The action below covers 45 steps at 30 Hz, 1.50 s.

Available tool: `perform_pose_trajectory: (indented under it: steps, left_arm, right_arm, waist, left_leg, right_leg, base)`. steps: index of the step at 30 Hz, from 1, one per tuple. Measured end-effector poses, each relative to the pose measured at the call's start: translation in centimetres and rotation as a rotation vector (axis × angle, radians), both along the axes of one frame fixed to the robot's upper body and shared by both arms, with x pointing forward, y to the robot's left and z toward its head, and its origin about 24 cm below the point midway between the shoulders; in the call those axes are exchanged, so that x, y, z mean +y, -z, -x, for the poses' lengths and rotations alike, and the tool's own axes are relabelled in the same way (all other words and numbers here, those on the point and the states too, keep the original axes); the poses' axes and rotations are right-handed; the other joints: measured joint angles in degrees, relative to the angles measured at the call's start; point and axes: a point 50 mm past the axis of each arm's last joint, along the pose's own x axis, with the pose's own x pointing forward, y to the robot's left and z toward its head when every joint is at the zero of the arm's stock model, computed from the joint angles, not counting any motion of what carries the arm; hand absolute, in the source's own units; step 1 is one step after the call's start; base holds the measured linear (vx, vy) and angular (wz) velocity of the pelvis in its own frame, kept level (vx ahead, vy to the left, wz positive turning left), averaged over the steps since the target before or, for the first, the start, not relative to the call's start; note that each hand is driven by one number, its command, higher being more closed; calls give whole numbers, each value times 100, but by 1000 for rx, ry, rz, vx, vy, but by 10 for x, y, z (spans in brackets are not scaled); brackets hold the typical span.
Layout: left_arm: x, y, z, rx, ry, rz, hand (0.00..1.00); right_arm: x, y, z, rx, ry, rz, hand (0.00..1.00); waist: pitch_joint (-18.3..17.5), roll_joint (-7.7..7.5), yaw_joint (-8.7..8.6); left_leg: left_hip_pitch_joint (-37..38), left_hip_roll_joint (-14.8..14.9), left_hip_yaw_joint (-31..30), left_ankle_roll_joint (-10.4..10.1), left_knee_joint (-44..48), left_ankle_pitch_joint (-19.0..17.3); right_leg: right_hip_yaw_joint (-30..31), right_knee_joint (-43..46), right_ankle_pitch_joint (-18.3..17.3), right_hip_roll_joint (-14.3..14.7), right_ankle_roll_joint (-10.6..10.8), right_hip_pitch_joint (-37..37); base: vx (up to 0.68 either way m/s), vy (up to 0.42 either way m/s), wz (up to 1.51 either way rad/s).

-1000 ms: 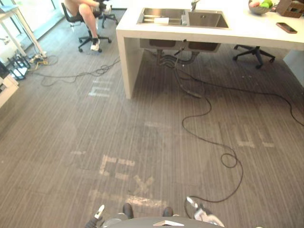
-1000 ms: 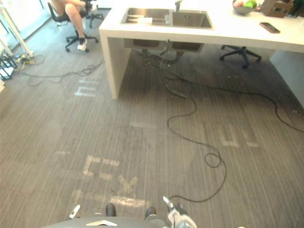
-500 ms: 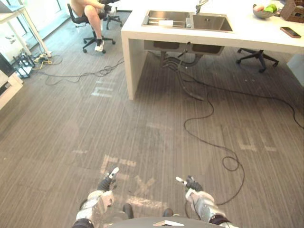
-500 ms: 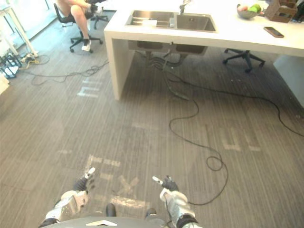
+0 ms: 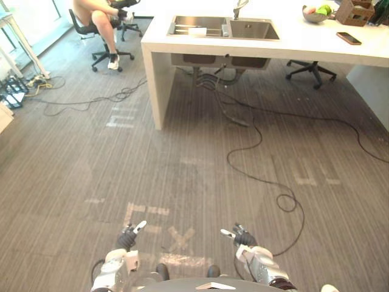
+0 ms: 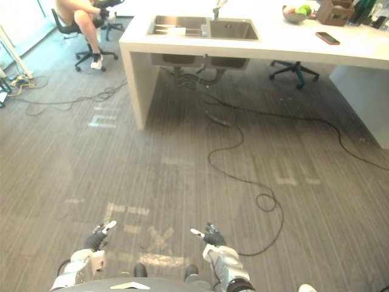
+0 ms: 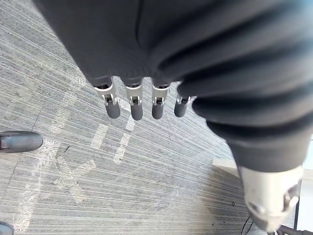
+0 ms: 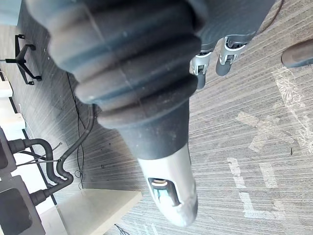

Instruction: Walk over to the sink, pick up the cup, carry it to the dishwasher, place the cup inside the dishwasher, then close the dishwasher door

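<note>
**Facing the sink from across the carpet, both hands empty**

Head views: white tabletop (image 5: 316, 47) runs across the top of the frame, with the sink (image 5: 255, 29) set into its left part. It has two basins, and the faucet (image 5: 238, 8) stands at the back edge between them. A small white thing (image 5: 197, 31) lies in the left basin, toward the divider. It is too small to tell whether it is the cup.

Left hand (image 5: 127, 238) is at bottom left and right hand (image 5: 243, 238) at bottom centre-right. Both hang low over the grey carpet (image 5: 182, 164), well apart from the tabletop and from each other. Pale tape marks (image 5: 181, 237) on the carpet lie between them.

Left wrist view: fingers (image 7: 136, 110) hang in a straight, relaxed row with carpet below them, grasping nothing. Right wrist view: the fingers (image 8: 227, 61) that show past the cover are likewise released, over bare carpet.

Upper right on the tabletop:
- bowl (image 5: 316, 13) with something green in it
- brown box (image 5: 354, 11) just beside the bowl
- dark phone (image 5: 349, 38) lying flat, nearer the front edge

Grey drain pipes (image 5: 213, 76) hang under the sink. An office chair (image 5: 310, 67) is tucked under the tabletop at upper right. At upper left a person (image 5: 100, 12) sits on another wheeled chair (image 5: 104, 56).
</note>
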Motion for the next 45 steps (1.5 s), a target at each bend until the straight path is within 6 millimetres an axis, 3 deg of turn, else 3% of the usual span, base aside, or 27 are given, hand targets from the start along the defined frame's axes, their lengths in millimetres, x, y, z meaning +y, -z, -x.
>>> perform_pose_trajectory:
  steps: [10, 16, 18, 20, 21, 22, 24, 26, 28, 29, 32, 33, 35, 37, 38, 40, 41, 42, 43, 44, 45]
  left_arm:
    - [-8, -1, 2, -19, -77, 85, 0]
    - [-20, 5, 15, 18, -105, 140, 0]
    - [-21, 6, 18, 22, -95, 151, 0]
    - [-23, 4, 14, 10, -64, 159, 0]
    - [-24, 2, 10, -2, -57, 160, 0]
    - [-24, -3, -1, -34, -47, 157, 0]
    - [-17, -14, -24, -93, -52, 142, 0]
    - [-15, -15, -27, -97, -88, 151, 0]
    - [-14, -18, -30, -100, -109, 158, 0]
    - [-15, -22, -34, -116, -100, 158, 0]
    - [-22, -34, -51, -170, -67, 154, 0]
    - [-24, -40, -58, -198, -56, 153, 0]
    - [-29, -43, -61, -210, -58, 167, 0]
    - [-31, -44, -62, -211, -52, 172, 0]
    - [-35, -46, -64, -224, -39, 182, 0]
    - [-42, -45, -61, -223, -20, 202, 0]
    - [-48, -41, -55, -208, -23, 223, 0]
    - [-53, -40, -52, -209, -28, 239, 0]
    - [-59, -39, -50, -215, -44, 270, 0]
    - [-62, -40, -52, -235, -53, 288, 0]
    - [-60, -51, -64, -313, -70, 295, 0]
  right_arm:
    - [4, 3, 6, 15, -6, -34, 0]
    - [1, 15, 32, 126, 38, -59, 0]
    - [-2, 18, 39, 155, 77, -73, 0]
    - [-6, 22, 50, 182, 135, -94, 0]
    - [-7, 23, 52, 188, 145, -98, 0]
    - [-12, 21, 52, 176, 163, -85, 0]
    - [-26, 14, 35, 114, 194, -68, 0]
    - [-28, 17, 42, 139, 231, -86, 0]
    - [-20, 26, 62, 212, 283, -144, 0]
    - [-12, 29, 71, 231, 335, -196, 0]
    - [-13, 33, 85, 264, 381, -208, 0]
    - [-12, 36, 94, 285, 414, -216, 0]
    - [-12, 38, 109, 312, 449, -222, 0]
    - [-13, 39, 115, 325, 457, -213, 0]
    - [-17, 38, 113, 311, 446, -192, 0]
    - [-26, 37, 118, 310, 463, -169, 0]
    - [-32, 35, 112, 292, 474, -160, 0]
    - [-37, 33, 106, 274, 473, -150, 0]
    - [-44, 30, 97, 247, 464, -137, 0]
    - [-48, 28, 93, 236, 458, -129, 0]
    - [-43, 28, 84, 233, 442, -144, 0]
  waist:
    - [-43, -34, -2]
    - [-48, -34, -1]
    - [-50, -30, -4]
    - [-17, -188, -88]
    - [-13, -189, -119]
    - [76, -159, -149]
    - [465, -331, -197]
    - [587, -329, -206]
    - [593, -340, -236]
    - [617, -336, -302]
    - [687, -446, -414]
    - [760, -509, -418]
    - [858, -514, -407]
    - [841, -436, -370]
    - [788, -297, -369]
    - [562, -243, -415]
    - [426, 48, -461]
    - [365, 153, -441]
    - [257, 412, -397]
    - [246, 484, -433]
    - [356, 563, -415]
  left_leg:
    - [106, -42, -85, 17, 1, -30]
    - [97, -77, -166, 14, -34, -31]
    - [81, -144, -205, 84, -34, -83]
    - [24, -345, -442, 212, 64, -168]
    - [-50, -368, -485, 257, 158, -198]
    - [-191, -366, -479, 358, 395, -271]
    - [-348, -303, -430, 433, 1207, -705]
    - [-229, -183, -456, 428, 1441, -894]
    - [-96, -30, -539, 398, 1485, -1003]
    - [-114, 20, -600, 384, 1485, -1031]
    - [-162, -52, -633, 289, 1588, -1173]
    - [-131, -105, -659, 225, 1794, -1361]
    - [2, -71, -737, 80, 2129, -1735]
    - [206, 82, -807, -112, 2167, -1942]
    - [212, 289, -902, -255, 2155, -2044]
    - [387, 428, -1128, -357, 1915, -2151]
    - [11, 598, -1319, -460, 3171, -2145]
    - [-251, 642, -1314, -576, 4048, -1964]
    - [-556, 753, -1218, -853, 5232, -992]
    - [-648, 923, -1041, -932, 5822, -280]
    - [-895, 1050, -840, -483, 6993, -462]
  right_leg:
    - [45, -33, 20, 9, 15, 95]
    - [28, 145, -97, -92, 36, 5]
    - [24, 706, -387, -208, 78, -278]
    - [-45, 1526, -752, -515, 341, -643]
    - [-103, 1739, -780, -574, 385, -731]
    - [-134, 2440, -782, -678, 316, -1062]
    - [-262, 4549, -284, -1140, -88, -2020]
    - [-298, 4916, -366, -1161, -27, -2112]
    - [-421, 4356, -667, -933, 73, -2090]
    - [-430, 3478, -609, -735, 104, -2101]
    - [-194, 879, 175, -482, 397, -1911]
    - [-71, 507, 245, -535, 439, -1850]
    - [-38, 597, 211, -572, 393, -1671]
    - [-25, 1138, 211, -550, 102, -1674]
    - [-38, 1813, 66, -476, -197, -1932]
    - [-170, 2667, -305, -479, -427, -2191]
    - [-341, 2760, -668, -277, -542, -2219]
    - [-348, 2732, -756, -160, -590, -2210]
    - [-382, 2597, -886, 102, -680, -2016]
    - [-476, 2410, -901, 298, -762, -1749]
    - [-537, 2098, -1032, 537, -1020, -1156]
  base:
    - [13, -6, -3]
    - [-70, 15, 3]
    - [-42, 75, 2]
    - [21, 84, 23]
    - [36, 56, 29]
    - [-22, 52, 10]
    - [-65, 57, -3]
    - [20, -6, 3]
    - [102, -38, 13]
    - [129, -60, 9]
    - [183, -113, 11]
    - [213, -172, 20]
    - [227, -246, 16]
    - [316, -298, 18]
    - [402, -325, 32]
    - [516, -353, 50]
    - [438, -251, 26]
    - [715, -333, -9]
    - [515, -183, -12]
    - [886, -283, 16]
    - [601, -174, 34]
